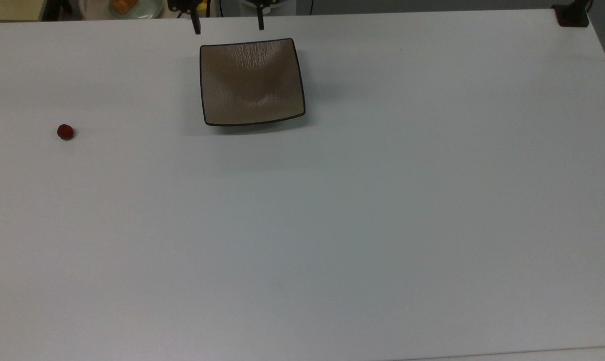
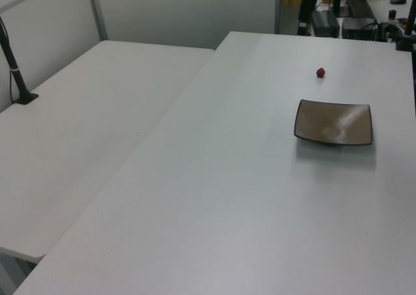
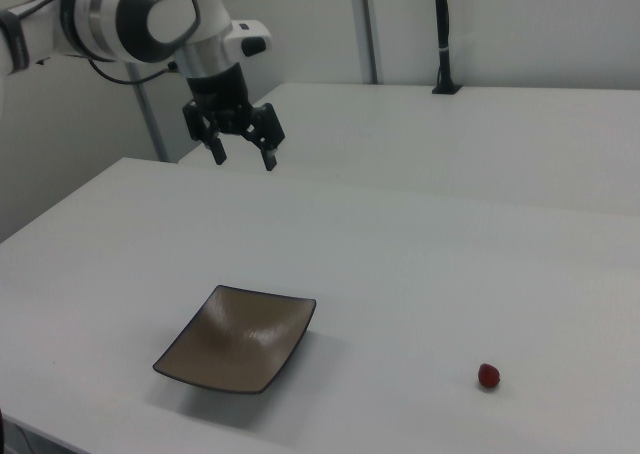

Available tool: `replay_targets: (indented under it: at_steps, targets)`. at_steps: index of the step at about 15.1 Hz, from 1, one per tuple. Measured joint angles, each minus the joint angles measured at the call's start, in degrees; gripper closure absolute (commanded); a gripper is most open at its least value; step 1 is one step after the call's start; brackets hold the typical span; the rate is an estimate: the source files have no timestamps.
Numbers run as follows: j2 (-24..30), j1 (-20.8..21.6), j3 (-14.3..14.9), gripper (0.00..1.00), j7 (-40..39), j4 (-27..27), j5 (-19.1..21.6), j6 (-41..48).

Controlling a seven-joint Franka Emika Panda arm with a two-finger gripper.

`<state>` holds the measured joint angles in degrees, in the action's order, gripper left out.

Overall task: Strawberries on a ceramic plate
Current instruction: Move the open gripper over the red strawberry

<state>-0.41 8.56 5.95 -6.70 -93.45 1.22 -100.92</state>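
One strawberry (image 1: pixel 65 132), one ceramic plate (image 1: pixel 251 82), well apart on the table (image 1: pixel 383 200); we see the gripper (image 3: pixel 243 152) spread wide, empty.

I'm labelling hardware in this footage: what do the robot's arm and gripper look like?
In the right view the arm is glossy white with rounded joint housings, grey and black rings at the joints, and a dark cable along it. The gripper is black and blocky, with two slim black fingers. The top view shows those fingers as thin dark prongs.

No readable text, label, brand, number or sign on any surface here.
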Motion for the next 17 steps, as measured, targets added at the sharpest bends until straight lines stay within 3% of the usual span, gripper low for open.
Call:
replay_targets:
  at_steps: [11,17]
  targets:
    - [-4.21,-0.20,6.26,0.00,-2.00,-3.66,-2.87,-10.36]
    - [-7.82,-2.18,7.25,0.00,-3.17,-3.80,-4.34,-12.22]
